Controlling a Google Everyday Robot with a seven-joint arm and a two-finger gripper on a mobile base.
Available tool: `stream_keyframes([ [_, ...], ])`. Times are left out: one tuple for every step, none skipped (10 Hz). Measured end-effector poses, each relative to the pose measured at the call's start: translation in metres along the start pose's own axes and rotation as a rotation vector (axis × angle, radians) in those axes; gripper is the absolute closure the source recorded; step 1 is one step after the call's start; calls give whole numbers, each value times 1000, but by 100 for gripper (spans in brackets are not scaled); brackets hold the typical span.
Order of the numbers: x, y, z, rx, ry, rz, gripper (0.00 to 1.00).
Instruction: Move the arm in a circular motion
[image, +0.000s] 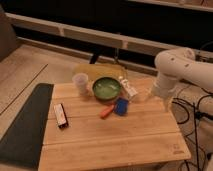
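Just off the table's right edge, the arm (181, 63) bends down from a rounded elbow.

Glossy and off-white, with thick tubular segments, it enters from the right border and drops to a narrow gripper (166, 104) that hangs over the right rim of the table (115, 145), beside its far corner; the gripper is partly open. Nearest to it on the pale slatted wood lie a white bottle (129, 89), a small blue block (121, 106) and an orange piece (106, 111), with a round green bowl (106, 88) and a translucent cup (80, 83) further left. A pale flat bar (61, 115) lies near the left edge, along which runs a dark mat (22, 125). Black cables (194, 107) loop on the floor to the right. The table's front half is bare wood.
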Motion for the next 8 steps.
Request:
stream_keyframes([
  [-7,16,-2,1,2,-16,35],
  [-12,33,-2,3,8,-32,35],
  [-16,56,-1,6,15,-57,35],
  [-16,75,-1,8,19,-80,35],
  [-15,97,-1,12,23,-111,35],
  [-13,116,-1,16,23,-138,35],
  [-8,145,-2,26,19,-184,35],
  [-1,173,-4,33,16,-229,35],
])
